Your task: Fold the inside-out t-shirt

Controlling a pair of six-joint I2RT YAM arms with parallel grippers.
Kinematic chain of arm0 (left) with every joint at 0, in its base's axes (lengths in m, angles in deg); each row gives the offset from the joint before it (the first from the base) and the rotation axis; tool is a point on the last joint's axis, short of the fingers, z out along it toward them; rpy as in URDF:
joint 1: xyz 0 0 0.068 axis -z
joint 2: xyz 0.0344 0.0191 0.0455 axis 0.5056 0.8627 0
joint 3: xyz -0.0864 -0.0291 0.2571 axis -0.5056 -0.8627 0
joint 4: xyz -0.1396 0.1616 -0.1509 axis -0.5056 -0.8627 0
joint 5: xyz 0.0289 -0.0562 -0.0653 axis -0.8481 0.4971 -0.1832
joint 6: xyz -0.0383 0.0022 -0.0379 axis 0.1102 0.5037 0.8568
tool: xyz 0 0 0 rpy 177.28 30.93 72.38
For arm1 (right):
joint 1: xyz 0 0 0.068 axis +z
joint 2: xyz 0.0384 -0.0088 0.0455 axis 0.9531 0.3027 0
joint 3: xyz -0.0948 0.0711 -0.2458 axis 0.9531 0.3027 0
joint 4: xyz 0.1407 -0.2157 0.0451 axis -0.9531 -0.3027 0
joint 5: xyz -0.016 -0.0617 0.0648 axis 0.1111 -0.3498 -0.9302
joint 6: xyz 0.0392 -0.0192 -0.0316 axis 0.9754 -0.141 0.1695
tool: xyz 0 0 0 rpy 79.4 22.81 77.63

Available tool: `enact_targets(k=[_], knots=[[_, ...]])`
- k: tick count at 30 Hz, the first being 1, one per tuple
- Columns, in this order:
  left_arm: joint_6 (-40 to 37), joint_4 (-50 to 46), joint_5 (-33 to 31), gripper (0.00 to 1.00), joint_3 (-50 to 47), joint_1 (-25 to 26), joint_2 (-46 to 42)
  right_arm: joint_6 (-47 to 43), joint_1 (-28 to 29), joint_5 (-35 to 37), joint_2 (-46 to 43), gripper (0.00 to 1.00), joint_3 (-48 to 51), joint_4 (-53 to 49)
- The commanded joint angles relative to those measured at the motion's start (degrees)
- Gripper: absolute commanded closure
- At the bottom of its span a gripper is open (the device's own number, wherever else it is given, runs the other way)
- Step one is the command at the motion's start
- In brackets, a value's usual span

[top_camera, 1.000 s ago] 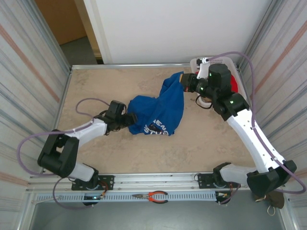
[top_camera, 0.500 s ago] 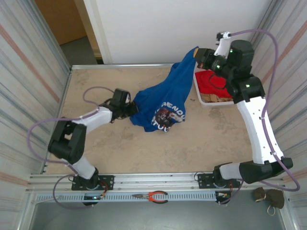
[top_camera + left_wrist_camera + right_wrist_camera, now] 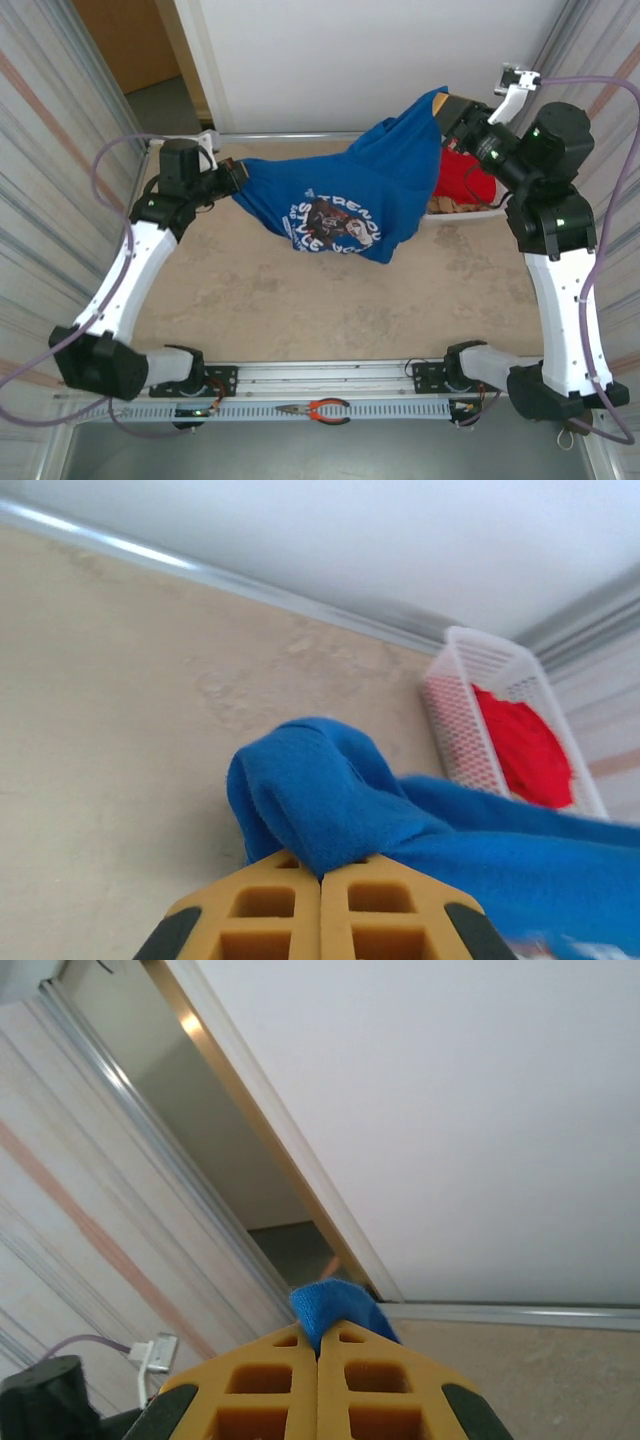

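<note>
While both my claws grip it, the royal-blue short-sleeved cotton t-shirt [image 3: 350, 200] hangs stretched between them over the beige table [image 3: 300, 310]. My left gripper [image 3: 233, 173] is pinched tight on one bunched fold. My right gripper [image 3: 447, 108], raised higher, is clamped on another. The cloth looks light, soft and limp, so I judge hems or shoulders the best holds. My wrist views show the yellow fingers [image 3: 270, 910] meeting on fabric. From overhead, the shirt partly covers the white mesh basket [image 3: 478, 212] and red garment [image 3: 470, 180].
</note>
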Motion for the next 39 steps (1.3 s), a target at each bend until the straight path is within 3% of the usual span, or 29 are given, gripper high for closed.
enact_targets(k=[1, 5, 6, 8, 10, 11, 13, 16, 19, 23, 30, 39], knots=[[-2.62, -2.90, 1.18, 1.00, 4.91, -3.85, 7.49, 1.47, -0.08, 3.20, 6.70, 1.00, 1.17, 2.55], [-4.94, -4.14, 2.19, 1.00, 16.72, -7.59, 21.14, 0.22, -0.26, 6.15, 18.91, 1.00, -2.61, 2.87], [-6.18, -4.36, 3.02, 0.88, 19.62, -7.86, 23.75, 0.12, -0.42, 6.27, 21.78, 1.00, -4.11, 2.88], [-7.89, -5.43, 3.79, 0.54, 25.11, -7.85, 28.34, -0.62, -0.82, 5.16, 29.76, 0.96, -8.79, 1.80], [-7.93, -7.27, 5.07, 0.37, 28.11, -7.88, 30.83, -2.47, -1.17, 2.91, 36.23, 0.50, -14.07, -2.91], [-8.09, -8.30, 5.48, 0.34, 28.49, -7.71, 31.13, -3.61, -1.02, 3.34, 38.13, 0.42, -15.72, -6.11], [-8.38, -8.52, 5.33, 0.25, 26.08, -6.98, 29.18, -5.06, -0.40, 2.44, 37.14, 0.39, -12.49, -7.55], [-9.15, -8.20, 3.55, 0.14, 18.72, -4.99, 23.33, -5.17, 1.72, 2.81, 29.40, 0.39, 1.19, -4.65], [-9.55, -8.28, 1.86, 0.11, 9.64, -1.32, 16.21, -3.67, 5.10, 3.85, 21.06, 0.39, 14.78, -2.98], [-9.97, -8.27, -3.99, 0.11, -3.78, 8.13, 7.16, -2.78, 14.30, 8.96, 12.76, 0.36, 32.05, -0.32], [-4.48, -6.21, -14.08, 0.11, -17.13, 23.26, 3.62, -1.08, 29.66, 16.46, 10.78, 0.33, 46.40, 1.48], [-2.29, 1.37, -14.88, 0.10, -17.11, 25.34, 14.22, -0.85, 31.27, 16.84, 18.79, 0.34, 48.82, 6.66]])
